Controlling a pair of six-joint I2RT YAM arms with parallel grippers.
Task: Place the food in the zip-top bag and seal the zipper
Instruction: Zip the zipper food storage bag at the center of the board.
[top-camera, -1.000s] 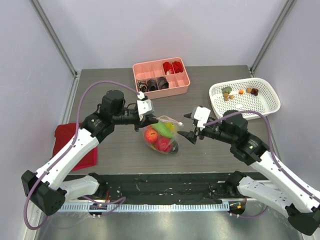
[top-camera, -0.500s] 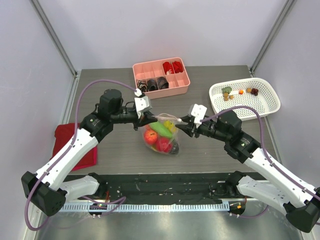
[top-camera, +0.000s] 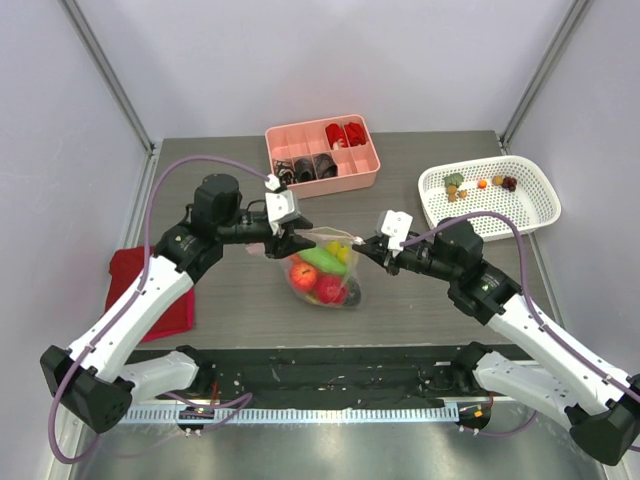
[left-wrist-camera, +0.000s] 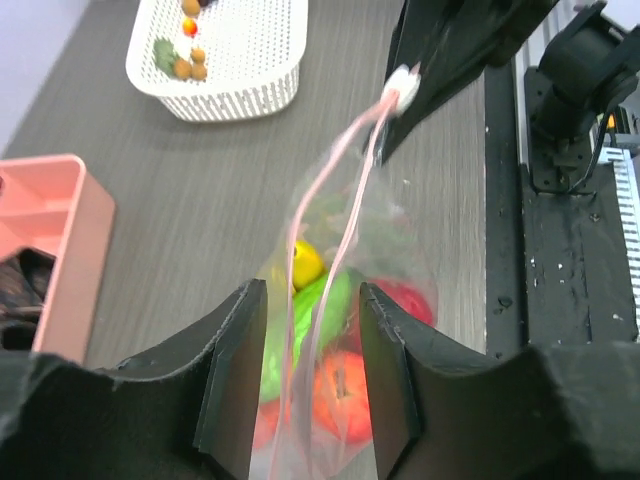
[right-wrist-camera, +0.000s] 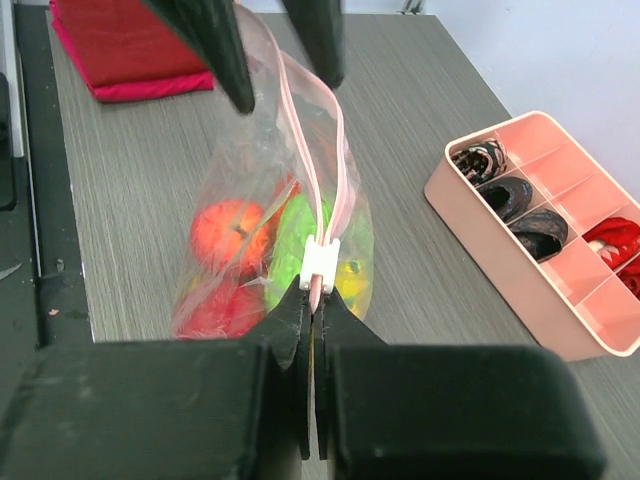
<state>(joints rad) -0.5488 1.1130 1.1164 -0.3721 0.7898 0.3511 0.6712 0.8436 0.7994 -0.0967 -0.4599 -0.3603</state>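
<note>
White-shelled arms (top-camera: 150, 300), black joints (top-camera: 218, 195), looping purple cables (top-camera: 200, 163)

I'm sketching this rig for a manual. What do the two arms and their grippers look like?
The left arm and right arm have white link shells with black joints, and a purple cable loops along each. The left gripper and right gripper are black, with two tapered fingers, behind a small white block.

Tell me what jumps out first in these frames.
A clear zip-top bag stuffed with bright toy food sits mid-table between the two arms. The right gripper, jaws shut, pinches the pink zipper by its white slider. The left gripper has its jaws open astride the other end. A pink tray and white basket sit toward the far edge.
</note>
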